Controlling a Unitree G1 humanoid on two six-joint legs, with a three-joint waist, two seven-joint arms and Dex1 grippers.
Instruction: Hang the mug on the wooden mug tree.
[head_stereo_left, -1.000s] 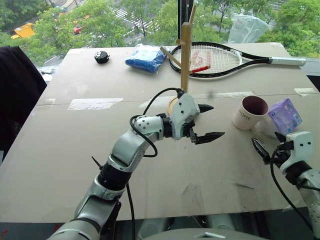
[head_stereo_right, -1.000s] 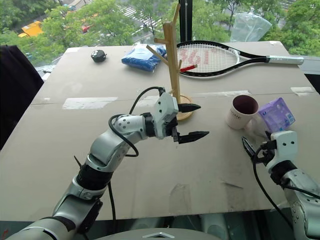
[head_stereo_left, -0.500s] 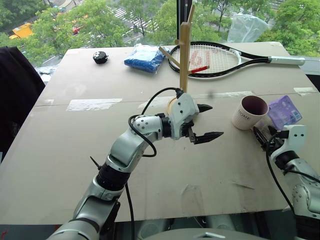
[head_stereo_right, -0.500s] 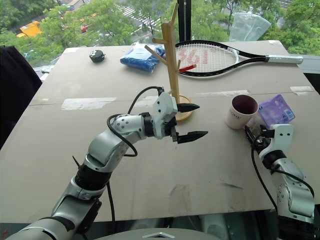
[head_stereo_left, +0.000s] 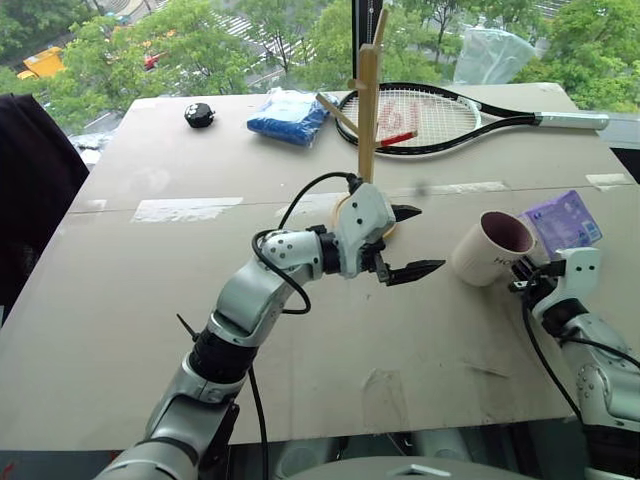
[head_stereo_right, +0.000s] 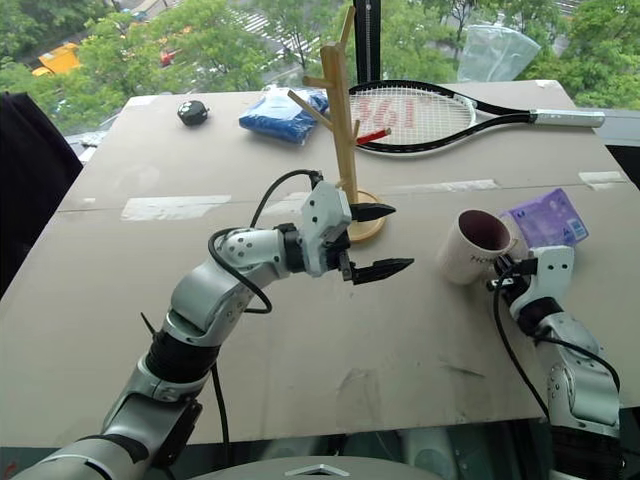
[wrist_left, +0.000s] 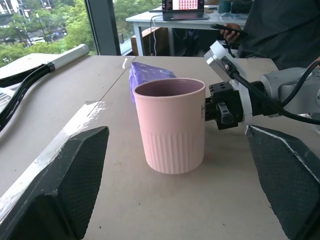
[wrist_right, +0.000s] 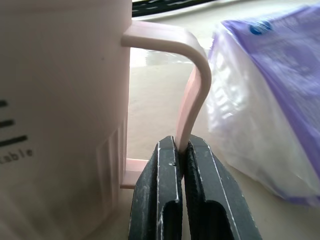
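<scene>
Right wrist view: right gripper (wrist_right: 181, 150) jaws pinch the handle of the mug (head_stereo_left: 487, 248) (right side of the bench (head_stereo_left: 150, 300)). Next, lift toward the wooden mug tree (head_stereo_left: 368, 110); left gripper (head_stereo_left: 410, 243) jaws wide.

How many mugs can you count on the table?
1: the mug stands on the table's right side, beside a purple packet, its handle held by the right gripper.

Smooth, matt mug (wrist_left: 172, 131) with fine ribs low on its side. Pale bare wood on the wooden mug tree (head_stereo_left: 368, 110). Dull, rough brown tabletop (head_stereo_left: 140, 300), like cardboard. Crinkly shiny plastic on the purple pack (head_stereo_left: 562, 222) and on the blue bag (head_stereo_left: 289, 116) near the far edge. Hard matt black fingers (wrist_right: 170, 200).
</scene>
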